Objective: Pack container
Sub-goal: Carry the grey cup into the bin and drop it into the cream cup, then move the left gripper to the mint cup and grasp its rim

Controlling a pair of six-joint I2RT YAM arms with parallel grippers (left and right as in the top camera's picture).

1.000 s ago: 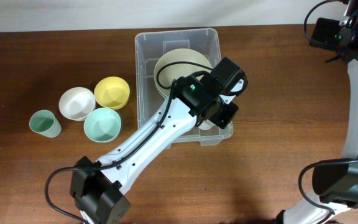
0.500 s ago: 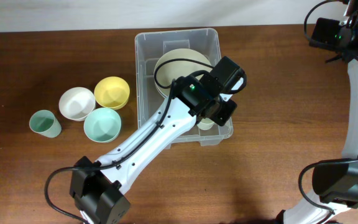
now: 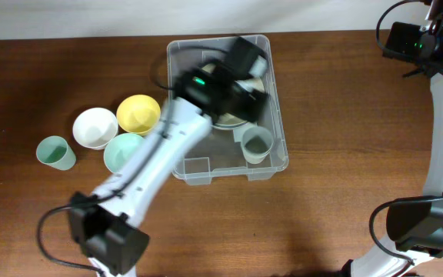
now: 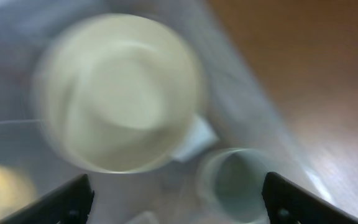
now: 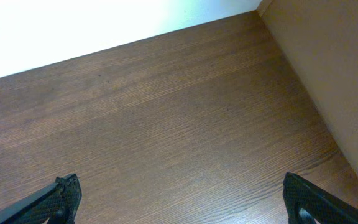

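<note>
Brown table point(image 3: 344, 115) bears the clear round-cornered container point(image 3: 229, 165) holding cream bowl point(image 4: 120, 93) and cup point(image 3: 256, 142); my left claw point(image 4: 182, 202) and right claw point(image 5: 182, 199) stand spread.

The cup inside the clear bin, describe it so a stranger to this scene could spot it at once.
Find the big clear container mid-table. In its lower right corner, seen from overhead, stands a small grey-green cup beside a wide cream bowl. It is the only cup inside; the mint cup stands outside, far left.
</note>
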